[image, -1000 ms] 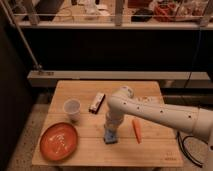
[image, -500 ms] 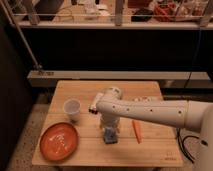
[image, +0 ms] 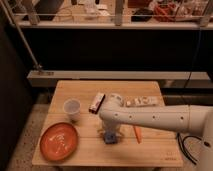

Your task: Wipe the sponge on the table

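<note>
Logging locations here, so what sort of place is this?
Likely a robotics lab: wooden table, cup, orange plate, railing behind. The gripper is down at the sponge.

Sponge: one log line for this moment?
end effector: directly over sponge | sponge: on table, between orange plate and orange stick

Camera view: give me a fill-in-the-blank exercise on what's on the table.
The gripper is down at the blue ____ on the table.
The plate at the near-left corner is ____.
The dark packet lies right of the white ____.
Missing: sponge; orange; cup.
</note>
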You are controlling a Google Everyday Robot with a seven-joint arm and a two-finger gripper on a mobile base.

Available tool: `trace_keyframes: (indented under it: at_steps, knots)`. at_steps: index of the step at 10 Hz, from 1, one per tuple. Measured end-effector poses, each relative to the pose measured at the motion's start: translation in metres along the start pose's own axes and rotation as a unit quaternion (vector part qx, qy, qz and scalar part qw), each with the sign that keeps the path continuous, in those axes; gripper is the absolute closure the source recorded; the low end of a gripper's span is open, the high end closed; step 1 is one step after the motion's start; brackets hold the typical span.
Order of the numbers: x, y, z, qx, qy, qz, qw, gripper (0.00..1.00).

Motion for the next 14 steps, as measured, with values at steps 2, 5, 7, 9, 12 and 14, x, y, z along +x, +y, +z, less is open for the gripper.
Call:
trace_keyframes:
  at_steps: [2, 5, 7, 9, 12, 14]
  knots:
    - [0.001, 0.009, 0.009, 0.014, -0.003, -0.002, 0.9999, 0.2]
    - [0.005, 0.012, 0.013, 0.016, -0.002, 0.001, 0.9999, 0.2]
    - [0.008, 0.01, 0.01, 0.017, -0.004, 0.002, 0.9999, 0.2]
    - [0.01, 0.006, 0.007, 0.016, -0.008, -0.001, 0.9998, 0.2]
    - [0.006, -0.005, 0.007, 0.017, -0.016, -0.012, 0.9997, 0.28]
    - [0.002, -0.008, 0.009, 0.016, -0.02, -0.016, 0.9995, 0.46]
